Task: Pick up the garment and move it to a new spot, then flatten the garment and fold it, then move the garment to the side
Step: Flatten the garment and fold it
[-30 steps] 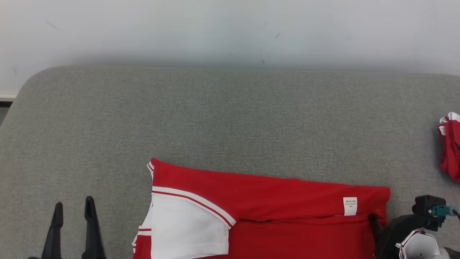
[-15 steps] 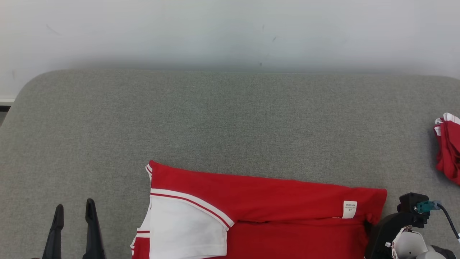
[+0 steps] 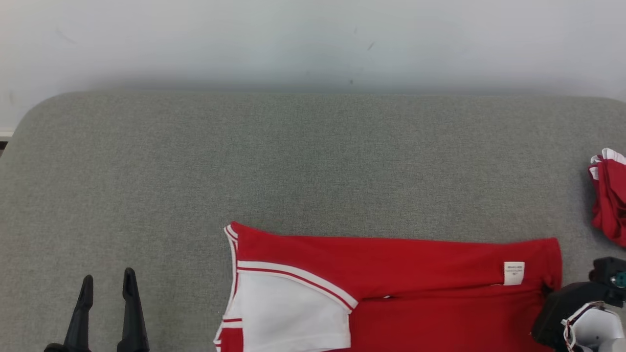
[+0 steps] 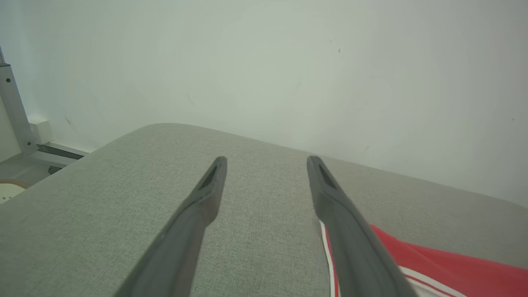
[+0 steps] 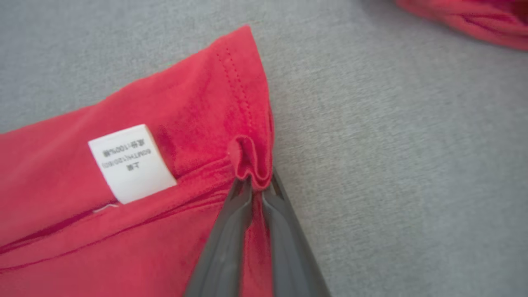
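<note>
At lower right, right gripper [image 3: 546,289] pinches the garment [image 3: 415,274] by its hem, likely to drag it to the right; left gripper [image 3: 107,276] hovers spread, lower left.

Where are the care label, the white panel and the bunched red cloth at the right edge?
care label [image 5: 132,163]: right wrist view, middle of the white tag.
white panel [image 3: 293,318]: head view, middle of its white fabric.
bunched red cloth [image 3: 611,200]: head view, its red folds.
</note>
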### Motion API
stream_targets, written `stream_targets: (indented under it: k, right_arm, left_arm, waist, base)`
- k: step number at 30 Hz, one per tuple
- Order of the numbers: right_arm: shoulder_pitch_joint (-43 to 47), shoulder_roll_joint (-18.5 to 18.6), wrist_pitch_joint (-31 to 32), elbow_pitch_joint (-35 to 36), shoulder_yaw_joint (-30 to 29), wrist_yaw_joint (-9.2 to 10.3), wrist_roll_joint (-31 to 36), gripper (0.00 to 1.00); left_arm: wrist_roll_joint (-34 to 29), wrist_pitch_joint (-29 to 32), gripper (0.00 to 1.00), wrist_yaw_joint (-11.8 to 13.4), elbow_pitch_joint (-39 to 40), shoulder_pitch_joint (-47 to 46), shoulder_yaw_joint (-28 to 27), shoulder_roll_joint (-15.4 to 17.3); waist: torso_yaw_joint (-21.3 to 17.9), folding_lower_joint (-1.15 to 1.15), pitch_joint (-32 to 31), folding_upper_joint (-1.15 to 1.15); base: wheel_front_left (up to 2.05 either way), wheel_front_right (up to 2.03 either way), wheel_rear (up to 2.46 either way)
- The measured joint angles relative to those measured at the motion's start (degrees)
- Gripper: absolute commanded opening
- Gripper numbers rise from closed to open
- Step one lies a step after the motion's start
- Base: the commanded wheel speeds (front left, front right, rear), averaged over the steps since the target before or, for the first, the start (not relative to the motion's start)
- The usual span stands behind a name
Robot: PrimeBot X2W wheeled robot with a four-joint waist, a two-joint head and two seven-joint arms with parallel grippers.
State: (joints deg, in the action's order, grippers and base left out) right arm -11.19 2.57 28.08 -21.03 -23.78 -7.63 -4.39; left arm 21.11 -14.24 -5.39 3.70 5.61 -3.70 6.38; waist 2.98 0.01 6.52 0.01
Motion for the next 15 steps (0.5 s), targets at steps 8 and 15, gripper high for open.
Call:
stream_targets:
  k: [8,15]
  right_arm:
    - [-0.57,0.07,-0.71,5.31,-7.34,0.05,5.46,0.0]
    - [-0.48,0.19,0.22,12.46,-11.15,0.07,10.37,0.0]
  left_arm:
    - [0.05,1.16,1.0,-0.1,-0.42,-0.27,1.29,0.4]
    - [0.08,1.22,1.0,-0.11,-0.64,-0.31,1.79,0.55]
  waist:
    - [-1.19,0.0,-0.22,0.0]
    - [-1.9,0.0,-0.65,0.0]
  base:
    - [0.0,0.0,0.0]
    - [0.0,0.0,0.0]
